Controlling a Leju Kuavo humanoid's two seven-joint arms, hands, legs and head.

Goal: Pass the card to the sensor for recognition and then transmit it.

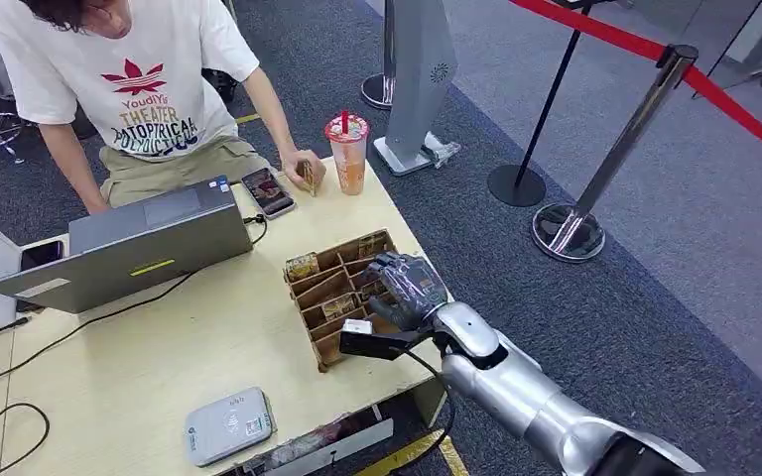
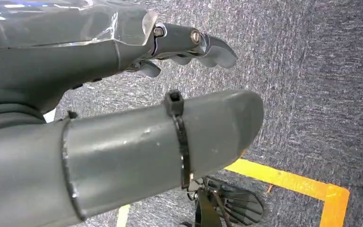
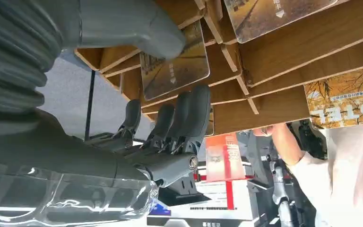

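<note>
Early stage, by my judgement: no card lifted yet, nothing passed to the sensor, nothing handed on. My right hand is over the near-right part of the cardboard card rack on the table, fingers extended side by side and thumb apart from them, reaching at the card standing in its slot. In the right wrist view the thumb tip lies against or just in front of that card's edge; I cannot tell whether there is real contact, and nothing is gripped. The grey reader, which I take for the sensor, lies flat near the table's front edge, well apart from the rack. My left hand hangs over carpet, holding nothing; how far its fingers are curled I cannot tell. A person sits behind the laptop. From the head view the hand covers the slot being worked.
</note>
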